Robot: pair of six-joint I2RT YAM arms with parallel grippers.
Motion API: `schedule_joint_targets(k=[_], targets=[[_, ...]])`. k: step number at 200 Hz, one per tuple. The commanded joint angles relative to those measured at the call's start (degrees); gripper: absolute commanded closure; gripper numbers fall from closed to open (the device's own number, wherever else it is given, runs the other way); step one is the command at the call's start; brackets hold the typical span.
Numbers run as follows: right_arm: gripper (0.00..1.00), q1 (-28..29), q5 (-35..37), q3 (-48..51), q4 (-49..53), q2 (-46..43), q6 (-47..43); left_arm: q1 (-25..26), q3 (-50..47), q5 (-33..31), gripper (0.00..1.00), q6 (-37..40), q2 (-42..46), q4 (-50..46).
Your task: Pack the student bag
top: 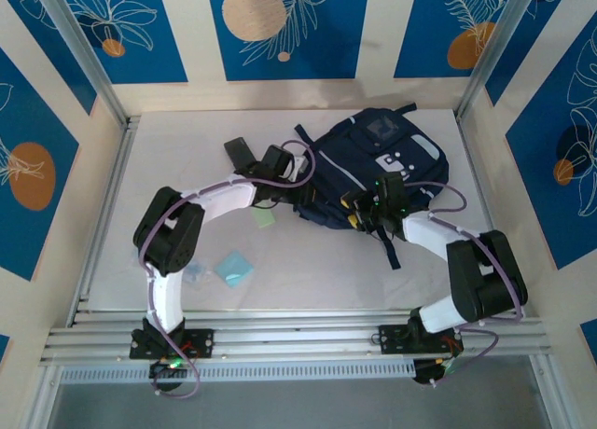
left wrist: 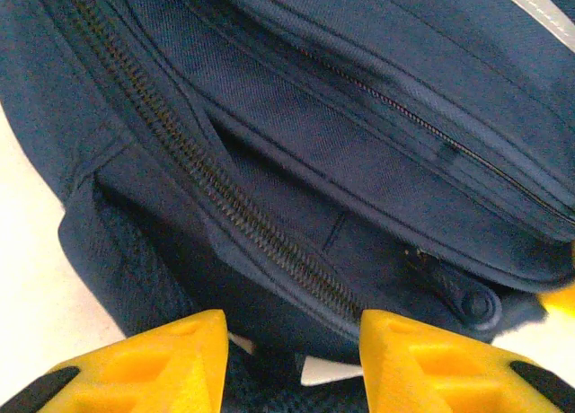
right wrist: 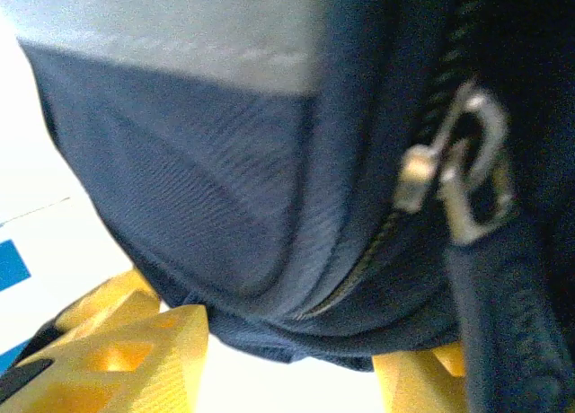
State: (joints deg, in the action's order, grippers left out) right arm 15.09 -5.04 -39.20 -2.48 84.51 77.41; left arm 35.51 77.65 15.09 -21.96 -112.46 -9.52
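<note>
Toward the far right of the white table (top: pixel 326 284) lies the big dark navy fabric student bag (top: pixel 340 163) (left wrist: pixel 359 144) (right wrist: pixel 180 188), flat with its grey-white patch facing up. (benchrat)

nice, what are the claws doing? (yam_fan)

Left gripper (top: pixel 298 175) (left wrist: pixel 292 341) sits at the bag's left edge. On its wrist cam the yellow fingers are apart, with navy fabric and a dark toothed zipper (left wrist: pixel 225 197) right there. Pinching or not — can't tell. (benchrat)

and the right? (yam_fan)

Right gripper (top: pixel 370 202) (right wrist: pixel 292 346) is at the bag's near edge, with fabric bulging between its fingers and silver zipper pulls (right wrist: pixel 458 180) alongside. Same deal — can't tell if it grips. A pale green square (top: pixel 264 219) and a teal square (top: pixel 233 268) lie left of the bag. (benchrat)
</note>
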Motion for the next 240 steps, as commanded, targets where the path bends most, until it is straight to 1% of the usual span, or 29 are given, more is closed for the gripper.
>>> schedule_joint_targets(k=[1, 7, 17, 24, 34, 55, 79, 103, 118, 139, 160, 181, 216, 240], targets=[[0.58, -1.7, 5.5, -0.8, -2.4, 2.9, 0.2, -0.1, -1.9, 2.5, 0.58, -0.9, 3.7, 0.4], [0.65, -1.8, 5.3, -1.1, -2.9, 3.3, 0.2, -0.1, -2.2, 2.7, 0.58, -0.7, 4.2, 0.4], [0.78, -1.8, 5.2, -1.8, -3.1, 3.3, -0.4, -0.1, -2.4, 3.5, 0.58, 0.4, 5.1, 0.1], [0.85, -1.9, 5.5, -2.4, -2.5, 2.8, -1.1, -0.1, -2.3, 4.0, 0.58, 1.3, 5.7, -0.3], [0.92, -2.0, 6.1, -3.1, -1.3, 1.5, -2.3, -0.1, -2.0, 4.4, 0.58, 2.6, 6.6, -1.0], [1.0, -2.4, 7.9, -4.2, 1.6, -2.5, -5.0, -0.1, -0.3, 5.2, 0.57, 5.4, 8.1, -3.2], [1.0, -3.4, 9.4, -4.5, 3.4, -7.8, -7.0, 0.0, 1.9, 5.7, 0.56, 6.6, 9.1, -4.7], [1.0, -4.4, 9.0, -4.9, 4.1, -10.5, -8.0, 0.3, 4.7, 7.2, 0.56, 7.0, 8.5, -5.8], [1.0, -5.0, 8.4, -5.2, 4.2, -10.7, -8.4, 0.8, 6.2, 8.4, 0.55, 7.6, 7.6, -6.0], [1.0, -5.9, 6.8, -5.4, 3.1, -10.3, -8.5, 2.0, 8.9, 10.0, 0.52, 9.2, 5.5, -7.4], [1.0, -6.1, 5.8, -6.4, 2.9, -9.7, -9.0, 3.3, 13.1, 11.0, 0.48, 11.1, 2.3, -9.8], [1.0, -6.1, 5.2, -7.2, 3.0, -9.5, -9.4, 4.2, 18.0, 12.1, 0.47, 11.5, -1.5, -12.0], [1.0, -6.1, 4.3, -7.0, 2.3, -8.8, -8.9, 7.0, 22.9, 9.2, 0.46, 12.3, -6.4, -14.5], [1.0, -6.2, 3.4, -7.0, 1.5, -8.1, -8.5, 8.8, 23.6, 3.3, 0.46, 14.2, -8.3, -14.0]])
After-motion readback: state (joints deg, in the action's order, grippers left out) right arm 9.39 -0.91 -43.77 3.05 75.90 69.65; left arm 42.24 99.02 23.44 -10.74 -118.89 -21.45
